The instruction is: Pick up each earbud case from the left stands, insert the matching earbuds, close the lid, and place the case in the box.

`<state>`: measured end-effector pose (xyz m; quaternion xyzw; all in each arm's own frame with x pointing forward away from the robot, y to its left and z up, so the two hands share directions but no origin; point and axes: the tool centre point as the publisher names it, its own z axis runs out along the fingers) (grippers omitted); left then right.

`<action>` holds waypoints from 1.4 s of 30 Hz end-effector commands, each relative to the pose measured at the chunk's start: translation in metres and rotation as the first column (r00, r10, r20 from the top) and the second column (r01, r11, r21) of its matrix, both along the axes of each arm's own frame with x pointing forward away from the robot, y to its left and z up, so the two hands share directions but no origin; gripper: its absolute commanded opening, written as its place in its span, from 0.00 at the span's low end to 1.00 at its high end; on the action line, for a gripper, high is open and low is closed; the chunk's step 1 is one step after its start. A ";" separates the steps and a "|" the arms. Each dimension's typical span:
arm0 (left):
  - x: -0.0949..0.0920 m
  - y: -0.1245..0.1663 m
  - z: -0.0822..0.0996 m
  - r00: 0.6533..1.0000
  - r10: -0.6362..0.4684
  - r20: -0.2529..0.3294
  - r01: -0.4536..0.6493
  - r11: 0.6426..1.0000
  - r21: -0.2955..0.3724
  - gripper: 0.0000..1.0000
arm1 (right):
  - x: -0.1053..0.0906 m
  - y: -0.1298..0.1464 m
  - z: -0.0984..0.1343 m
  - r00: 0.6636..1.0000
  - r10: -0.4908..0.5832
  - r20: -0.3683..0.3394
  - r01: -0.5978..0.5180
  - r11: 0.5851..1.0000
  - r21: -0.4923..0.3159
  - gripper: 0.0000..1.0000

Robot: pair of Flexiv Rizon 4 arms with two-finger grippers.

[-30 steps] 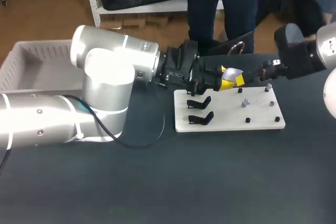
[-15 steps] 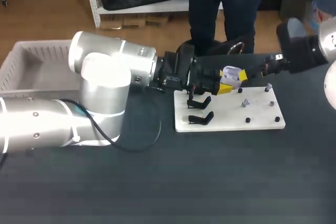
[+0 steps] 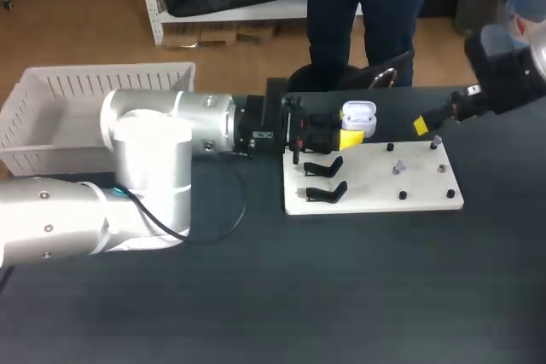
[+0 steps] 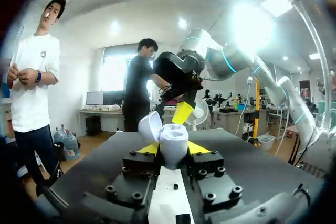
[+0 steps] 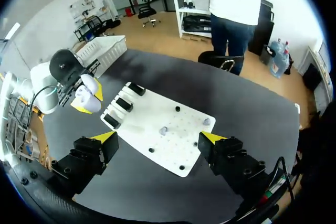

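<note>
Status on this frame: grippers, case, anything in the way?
Left gripper shut on earbud case, lid open. Right gripper open, empty, above white board. Two earbuds on board. No obstruction seen.

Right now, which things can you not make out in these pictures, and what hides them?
Inside of the earbud case: the left wrist view shows only its outer shell; the head view is too small.
The small grey pieces on the white board: too small in head and right wrist views to call earbuds.
Floor of the box: in the head view the left arm covers part.
</note>
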<state>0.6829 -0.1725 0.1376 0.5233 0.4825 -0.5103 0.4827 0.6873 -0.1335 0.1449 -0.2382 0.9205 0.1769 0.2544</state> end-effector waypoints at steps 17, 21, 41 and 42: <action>0.019 -0.009 0.001 1.000 0.022 -0.016 -0.022 1.000 0.008 0.00 | 0.005 -0.022 -0.009 0.990 -0.141 0.017 0.140 0.956 -0.257 1.00; 0.021 -0.009 0.000 0.999 0.025 -0.028 -0.025 1.000 0.005 0.00 | 0.010 -0.027 -0.020 0.988 -0.155 -0.017 0.142 0.940 -0.311 1.00; 0.022 -0.009 0.000 0.999 0.025 -0.032 -0.025 1.000 0.004 0.00 | 0.052 -0.040 -0.059 0.985 -0.049 -0.165 -0.020 0.919 -0.393 1.00; 0.022 -0.009 0.000 0.999 0.025 -0.032 -0.025 1.000 0.004 0.00 | 0.053 -0.039 -0.061 0.984 -0.044 -0.170 -0.027 0.918 -0.396 1.00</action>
